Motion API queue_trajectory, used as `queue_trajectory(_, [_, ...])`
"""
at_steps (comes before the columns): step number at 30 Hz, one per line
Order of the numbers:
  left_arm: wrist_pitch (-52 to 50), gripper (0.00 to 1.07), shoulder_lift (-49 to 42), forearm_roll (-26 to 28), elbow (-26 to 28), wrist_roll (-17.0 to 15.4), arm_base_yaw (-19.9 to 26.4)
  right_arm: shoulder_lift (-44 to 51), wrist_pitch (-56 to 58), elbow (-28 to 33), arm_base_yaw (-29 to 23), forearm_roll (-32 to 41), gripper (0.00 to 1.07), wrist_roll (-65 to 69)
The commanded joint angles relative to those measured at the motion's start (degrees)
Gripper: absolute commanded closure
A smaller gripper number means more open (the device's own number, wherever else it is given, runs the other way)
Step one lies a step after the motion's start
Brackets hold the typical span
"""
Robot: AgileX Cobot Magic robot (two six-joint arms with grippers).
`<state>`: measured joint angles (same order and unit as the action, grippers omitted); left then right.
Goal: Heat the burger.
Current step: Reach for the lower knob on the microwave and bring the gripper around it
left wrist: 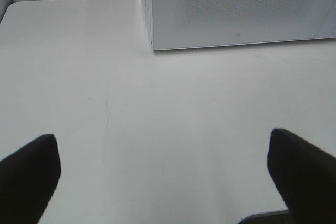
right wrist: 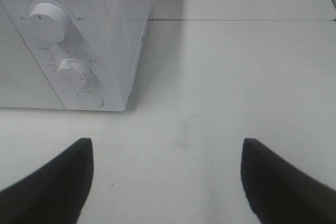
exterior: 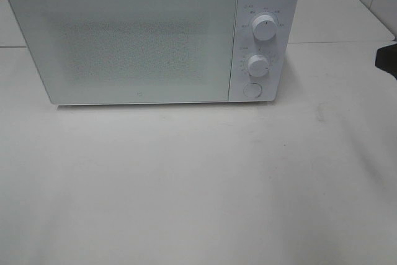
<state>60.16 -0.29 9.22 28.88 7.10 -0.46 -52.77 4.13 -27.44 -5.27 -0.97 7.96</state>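
Exterior high view gives you one large thing only: a white, box-shaped microwave oven standing on the pale, glossy worktop. Its frosted, speckled door is closed. At the microwave's right end, the control panel carries a white upper dial, a white lower dial and a round white button beneath them.

You will not find the burger in any of the three views. It may be behind the closed door, but nothing shows through the frosting, so you cannot tell.

Your dark left fingers are spread wide apart with nothing between them, over bare worktop in front of the microwave's left front corner. Your dark right fingers are only partly open and empty, in front of the microwave's panel end.

As for handling, treat the burger as light, soft and stacked. By my judgement a hard squeeze would crush the bun, and a grip on the top alone would likely lift the bun off and leave the filling behind. Once you can see it, close gently across the sides, low enough to catch both bun halves, and keep it level. Its surface may be slick, so favour a broad, light hold over a tight pinch.
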Motion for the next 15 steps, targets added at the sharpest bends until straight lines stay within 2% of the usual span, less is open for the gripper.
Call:
queue_trajectory(1, [-0.6,0.06,-1.4,0.3,-0.2,0.0,0.2,-1.5,-2.8,0.1,0.4,0.1,0.32,0.2])
queue_trajectory(9, [-0.6,0.06,-1.4,0.3,-0.2,0.0,0.2,-9.9,-15.4,1.3,0.4,-0.5,0.32,0.1])
queue_trajectory(10, [-0.6,0.06,-1.4,0.3,-0.2,0.0,0.2,-11.9,-21.1,3.0,0.4,-0.5,0.32,0.1])
queue_trajectory(14, [-0.6,0.06,-1.4,0.3,-0.2,0.0,0.2,-14.8,-28.6,6.0,0.4,-0.2,0.32,0.1])
queue_trajectory(15, [-0.6,0.06,-1.4,0.3,-0.2,0.0,0.2,-16.6,-33.9,8.0,0.3,0.2,0.32,-0.3])
